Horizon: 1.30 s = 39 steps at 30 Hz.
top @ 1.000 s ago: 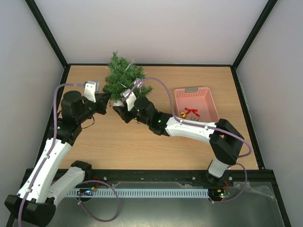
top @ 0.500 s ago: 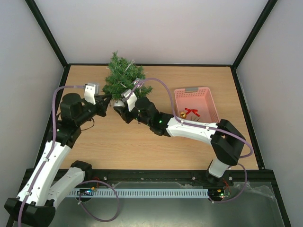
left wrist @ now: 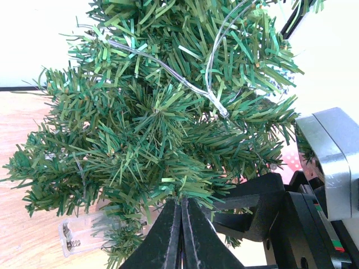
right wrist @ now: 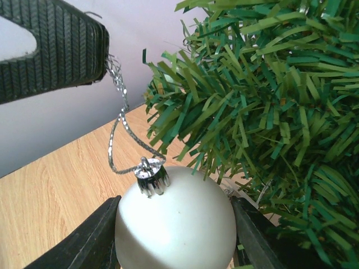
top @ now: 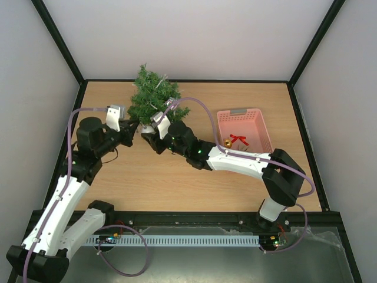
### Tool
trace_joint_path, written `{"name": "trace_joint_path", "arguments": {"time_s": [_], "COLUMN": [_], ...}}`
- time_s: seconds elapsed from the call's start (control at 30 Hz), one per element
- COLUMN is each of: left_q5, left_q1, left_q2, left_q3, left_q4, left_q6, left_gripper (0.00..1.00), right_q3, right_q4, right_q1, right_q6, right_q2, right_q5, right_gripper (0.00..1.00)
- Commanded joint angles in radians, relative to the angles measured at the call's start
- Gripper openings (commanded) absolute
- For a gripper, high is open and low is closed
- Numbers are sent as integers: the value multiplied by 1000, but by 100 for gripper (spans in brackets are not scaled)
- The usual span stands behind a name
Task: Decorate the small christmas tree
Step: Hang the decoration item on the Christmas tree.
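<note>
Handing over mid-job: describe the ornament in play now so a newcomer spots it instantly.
Start at the small christmas tree at the far left of the table; the right claw sits against its lower branches. Clamped in that claw is a matte white ball with a silver cap and thin silver cord loop, unlike the gold trinket and red bow in the pink basket.

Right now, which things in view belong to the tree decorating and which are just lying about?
In the job: tree; white ball in the right end effector; its silver loop, pinched by the left end effector; pink basket with red bow and gold bell.
Lying about: clear battery box by the tree's foot; light wire already strung on the tree.
</note>
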Motion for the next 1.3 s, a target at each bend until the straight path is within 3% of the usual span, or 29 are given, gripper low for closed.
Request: {"name": "trace_joint_path", "arguments": {"time_s": [0.0,0.3,0.97,1.17,1.27], "left_q5": [-26,-31,-18,-30,-47], "left_q1": [4,7,10,11,10], "left_q2": [-13,-12,-95,-100,-118], "left_q3": [0,4,-141,-141,-130], "left_q4": [22,39,237,219,185], "left_q6": [28,44,148,156,124], "left_gripper": [2,2,2,12,22], "right_q3": [-3,-7,46,51,46], "right_q4": [35,31,-5,-7,-2], "right_q1": [8,8,7,7,8], "right_q6": [-14,-16,-54,-49,-49], "right_q2": [-38,-51,-26,-20,-24], "right_q5": [10,39,73,67,67], "right_gripper": [41,41,41,41,41]}}
